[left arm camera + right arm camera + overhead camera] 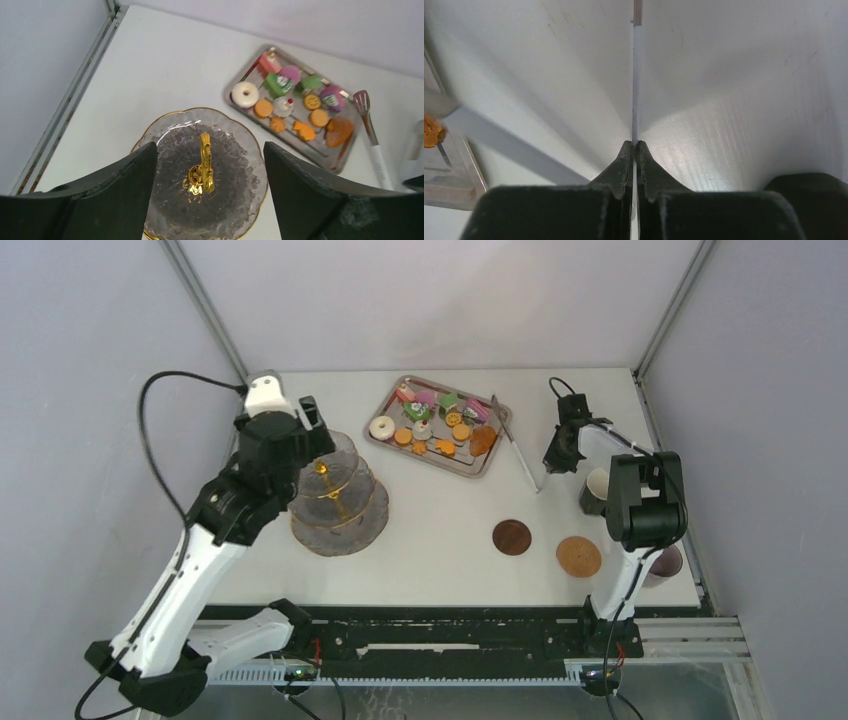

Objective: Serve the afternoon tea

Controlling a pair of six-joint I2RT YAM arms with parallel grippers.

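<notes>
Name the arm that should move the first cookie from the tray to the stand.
Right, most likely. The right end effector is shut on the tongs, which lie beside the tray. The left end effector hangs open over the stand and its gold pole, holding nothing.

No text, label, brand, number or sign can be read in any view. The rectangular steel tray [384,402], the long metal tongs with white handle [517,445] and the brown round coasters [512,537] show plain, unmarked surfaces.
</notes>
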